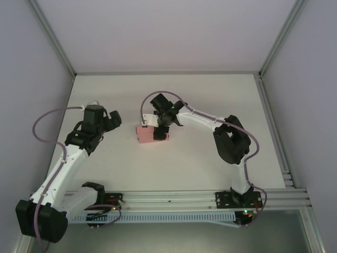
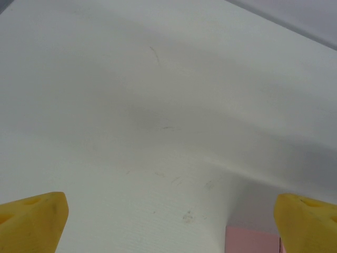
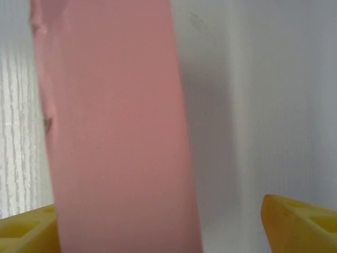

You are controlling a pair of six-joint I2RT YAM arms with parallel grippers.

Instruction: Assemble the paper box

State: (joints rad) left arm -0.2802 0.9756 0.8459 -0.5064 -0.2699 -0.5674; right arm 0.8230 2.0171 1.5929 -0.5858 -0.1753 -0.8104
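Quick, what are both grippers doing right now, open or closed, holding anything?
Left gripper: open, holding nothing.
Right gripper: open, paper box between its fingers, not clamped.

All three views shared the box (image 1: 143, 135): top from high above, right wrist close, left wrist farther.

From above, you have the paper box (image 1: 145, 135) lying on the table (image 1: 210, 105) near its middle. Your right gripper (image 1: 161, 132) sits over the box's three o'clock end; your left gripper (image 1: 114, 119) hangs apart at its nine o'clock. At the right wrist, the box runs between the fingers (image 3: 295, 224), nearer the nine o'clock one. At the left wrist, its corner lies at five o'clock.
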